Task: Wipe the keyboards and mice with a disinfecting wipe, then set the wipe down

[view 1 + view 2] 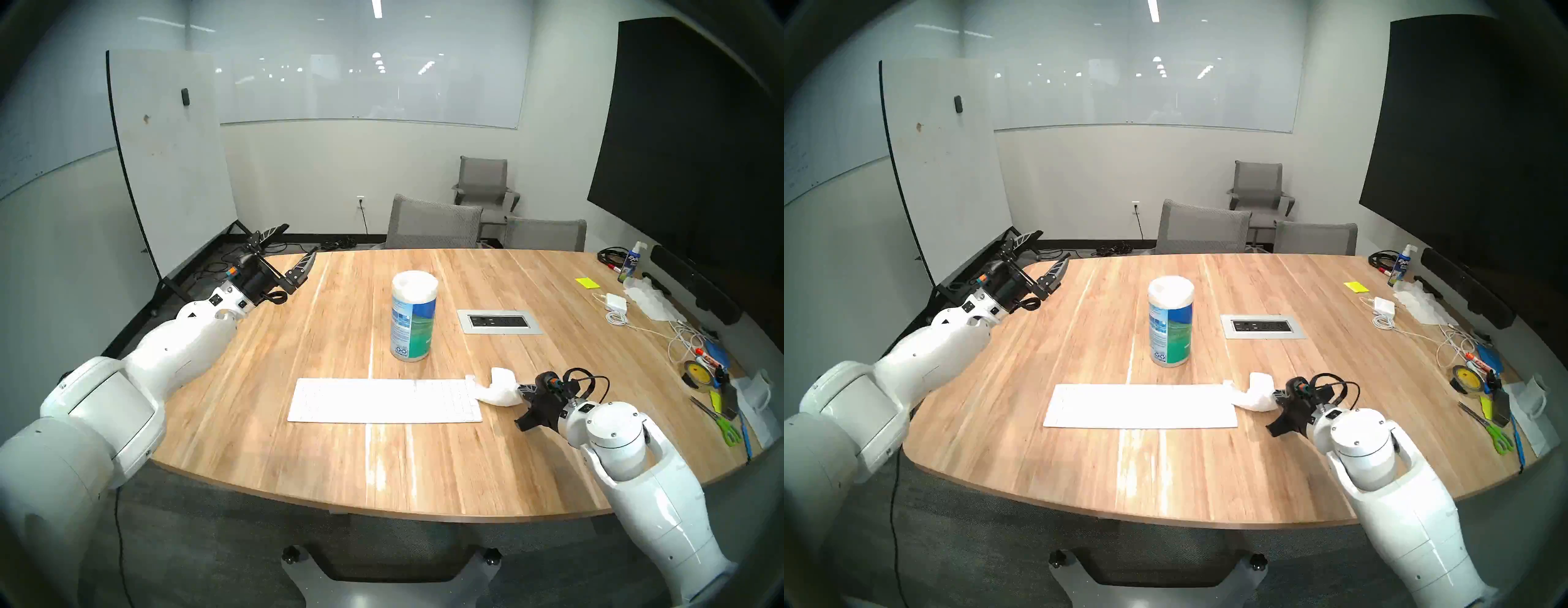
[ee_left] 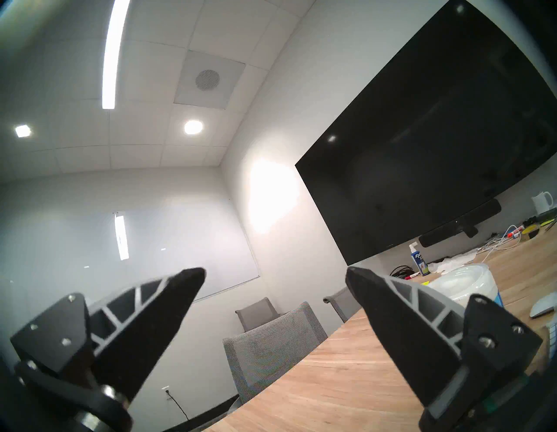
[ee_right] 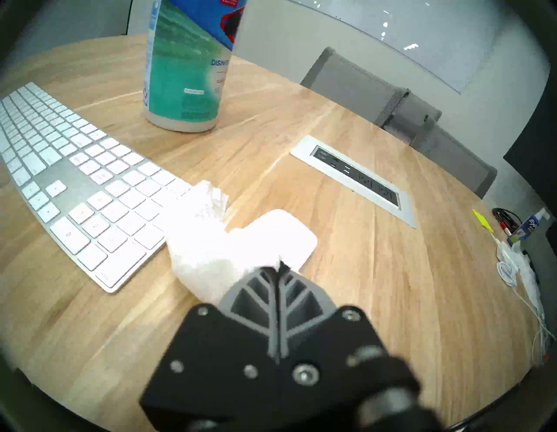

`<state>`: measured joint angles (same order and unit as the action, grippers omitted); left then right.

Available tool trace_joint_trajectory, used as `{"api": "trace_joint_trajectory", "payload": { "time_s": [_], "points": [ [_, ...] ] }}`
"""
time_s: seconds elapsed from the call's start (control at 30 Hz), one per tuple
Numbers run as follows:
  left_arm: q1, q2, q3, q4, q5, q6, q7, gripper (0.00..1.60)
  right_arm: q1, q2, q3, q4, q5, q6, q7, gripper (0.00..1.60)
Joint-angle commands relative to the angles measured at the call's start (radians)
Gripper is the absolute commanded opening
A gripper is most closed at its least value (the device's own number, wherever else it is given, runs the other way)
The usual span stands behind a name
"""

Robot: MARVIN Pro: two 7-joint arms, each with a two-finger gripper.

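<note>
The flat white keyboard (image 1: 382, 401) (image 3: 75, 169) lies near the front middle of the wooden table (image 1: 466, 467). Just off its right end sits the small white mouse (image 1: 503, 375) (image 3: 289, 232), also seen in the left wrist view (image 2: 542, 307). My right gripper (image 1: 519, 392) (image 3: 280, 267) is shut on the crumpled white wipe (image 1: 494, 398) (image 3: 199, 250). The wipe drapes over the keyboard's right corner and against the mouse's near side. My left gripper (image 1: 298, 242) (image 2: 275, 271) hangs open and empty over the table's far left edge, pointing away from the keyboard.
A wipes canister (image 1: 413, 322) stands upright behind the keyboard. A power outlet panel (image 1: 499, 321) is set into the table. At the right edge lie a power adapter (image 1: 615, 302), cables, tissues, a tape roll (image 1: 698, 373), scissors (image 1: 721, 424) and a spray bottle (image 1: 632, 261). Grey chairs stand beyond the table.
</note>
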<state>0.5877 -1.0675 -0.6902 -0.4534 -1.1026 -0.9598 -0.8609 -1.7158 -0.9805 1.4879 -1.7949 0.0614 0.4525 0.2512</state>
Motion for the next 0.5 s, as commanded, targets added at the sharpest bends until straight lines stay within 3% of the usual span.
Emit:
{"api": "trace_joint_trajectory", "payload": {
  "time_s": [0.0,0.47],
  "points": [
    [-0.021,0.002,-0.009,-0.006,-0.002,0.000,-0.003,1.60,0.049,-0.016,-0.017,0.009,-0.010,-0.011,-0.008,0.00],
    [-0.021,0.002,-0.009,-0.007,-0.001,0.000,-0.002,1.60,0.109,-0.046,-0.053,0.079,-0.028,-0.018,-0.010,0.00]
  ]
}}
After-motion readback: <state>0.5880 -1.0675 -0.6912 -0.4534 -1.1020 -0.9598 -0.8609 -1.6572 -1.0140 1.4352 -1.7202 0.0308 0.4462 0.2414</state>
